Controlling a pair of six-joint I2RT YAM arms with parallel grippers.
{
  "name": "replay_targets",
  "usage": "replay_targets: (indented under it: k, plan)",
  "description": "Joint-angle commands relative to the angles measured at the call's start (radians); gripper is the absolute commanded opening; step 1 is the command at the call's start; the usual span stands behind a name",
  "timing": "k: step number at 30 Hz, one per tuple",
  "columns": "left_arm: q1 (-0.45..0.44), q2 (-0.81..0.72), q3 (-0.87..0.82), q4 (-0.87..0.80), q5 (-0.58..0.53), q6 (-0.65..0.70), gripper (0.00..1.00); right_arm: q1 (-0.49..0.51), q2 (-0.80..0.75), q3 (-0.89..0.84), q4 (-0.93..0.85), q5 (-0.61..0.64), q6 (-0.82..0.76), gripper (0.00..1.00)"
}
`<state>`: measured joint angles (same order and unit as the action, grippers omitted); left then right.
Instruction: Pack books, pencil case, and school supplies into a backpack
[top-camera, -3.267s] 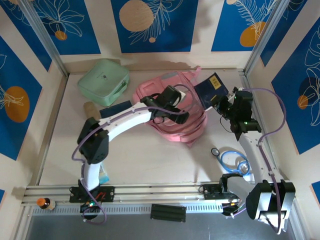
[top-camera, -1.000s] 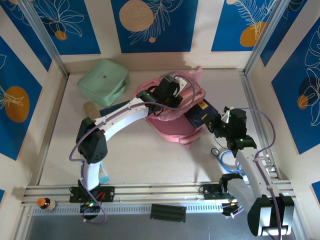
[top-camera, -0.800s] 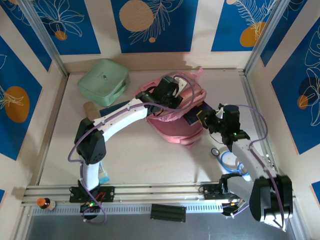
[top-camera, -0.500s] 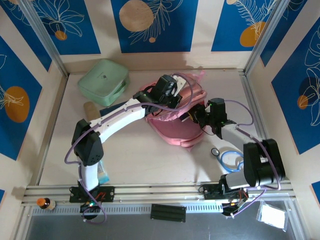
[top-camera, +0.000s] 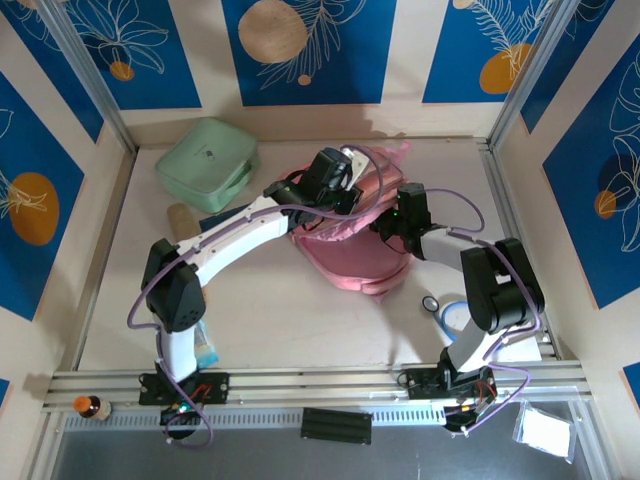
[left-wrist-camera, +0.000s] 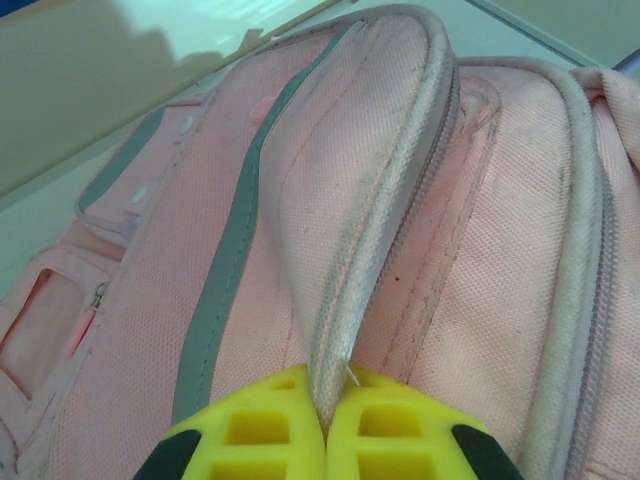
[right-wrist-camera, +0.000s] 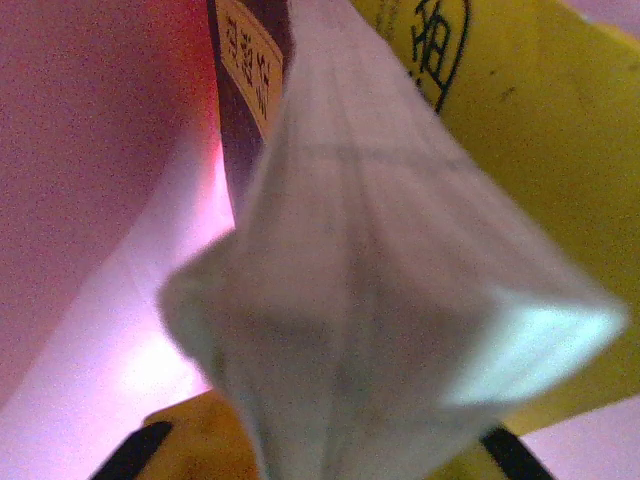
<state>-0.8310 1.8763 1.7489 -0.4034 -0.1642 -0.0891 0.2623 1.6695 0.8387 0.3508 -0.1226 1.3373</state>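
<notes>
L end effector (left-wrist-camera: 325, 425): yellow fingers (left-wrist-camera: 270, 430) pressed together, pinching the pale zip edge (left-wrist-camera: 400, 180) of the pink backpack (left-wrist-camera: 480, 260) and lifting it into a raised ridge. Top view: this arm reaches from the near L corner diagonally across the counter (top-camera: 300, 320) to the backpack's upper L side.

R end effector (top-camera: 393, 222): pushed into the backpack's R edge, arm folded tight w/ the elbow out toward the R rail. R wrist view, blurred: it's clamped on a dark book (right-wrist-camera: 340, 300), seen page-edge on, a dark cover w/ a yellow label along its L side. Yellow book (right-wrist-camera: 500, 130) lies just beside it on the R; pink fabric close on the L. Plenty of spare room inside the opening.

Backpack sits centre-back on the counter, its top near the back wall, bottom edge facing the arm bases. Wide bare counter in front of it, btwn the two arms.

Back L corner: mint-green case (top-camera: 205, 158), apart from the backpack. Near it, the beige pencil case (top-camera: 180, 214) close to the L wall, and a navy book (top-camera: 222, 217) partly under the L arm. Near R: small ring (top-camera: 429, 303) and a blue loop (top-camera: 462, 318), just beside the R arm.
</notes>
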Motion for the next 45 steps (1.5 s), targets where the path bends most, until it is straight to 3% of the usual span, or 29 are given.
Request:
replay_targets:
  k: [1, 5, 7, 10, 15, 19, 27, 28, 30, 32, 35, 38, 45]
  plan:
    - [0.007, -0.086, 0.029, 0.119, 0.036, -0.038, 0.0, -0.019, 0.032, 0.035, 0.001, -0.1, -0.005, 0.28]
    - [0.015, -0.083, 0.031, 0.115, 0.04, -0.046, 0.0, -0.043, -0.021, -0.023, 0.022, -0.136, 0.008, 0.55]
    - [0.023, -0.079, 0.031, 0.108, 0.043, -0.053, 0.0, -0.057, -0.068, -0.053, 0.007, -0.161, 0.015, 0.61]
    - [0.035, -0.071, 0.022, 0.102, 0.044, -0.069, 0.0, -0.06, -0.149, -0.115, -0.024, -0.175, 0.015, 0.65]
    - [0.05, -0.056, 0.002, 0.104, 0.069, -0.095, 0.0, -0.06, -0.323, -0.212, -0.22, -0.076, -0.041, 0.66]
    - [0.056, -0.035, -0.02, 0.107, 0.086, -0.113, 0.0, -0.069, -0.482, -0.273, -0.372, 0.081, -0.111, 0.66]
    - [0.056, 0.094, -0.024, 0.114, 0.298, -0.236, 0.0, -0.126, -0.728, -0.223, -0.668, 0.382, -0.342, 0.67]
    - [0.056, 0.103, -0.024, 0.112, 0.324, -0.243, 0.04, -0.131, -0.745, -0.213, -0.687, 0.398, -0.366, 0.67]
    - [0.055, 0.112, -0.023, 0.093, 0.37, -0.242, 0.22, -0.139, -0.774, -0.185, -0.718, 0.425, -0.412, 0.69]
    - [0.059, 0.097, -0.035, 0.074, 0.38, -0.237, 0.48, -0.145, -0.8, -0.166, -0.714, 0.434, -0.465, 0.74]
    - [0.084, 0.034, -0.086, 0.053, 0.377, -0.229, 0.69, -0.145, -0.813, -0.15, -0.686, 0.426, -0.508, 0.8]
    - [0.135, -0.061, -0.198, 0.054, 0.333, -0.234, 0.82, -0.143, -0.795, -0.138, -0.658, 0.392, -0.517, 0.83]
    - [0.347, -0.278, -0.541, 0.086, 0.256, -0.303, 0.96, -0.066, -0.686, -0.094, -0.607, 0.334, -0.529, 0.85]
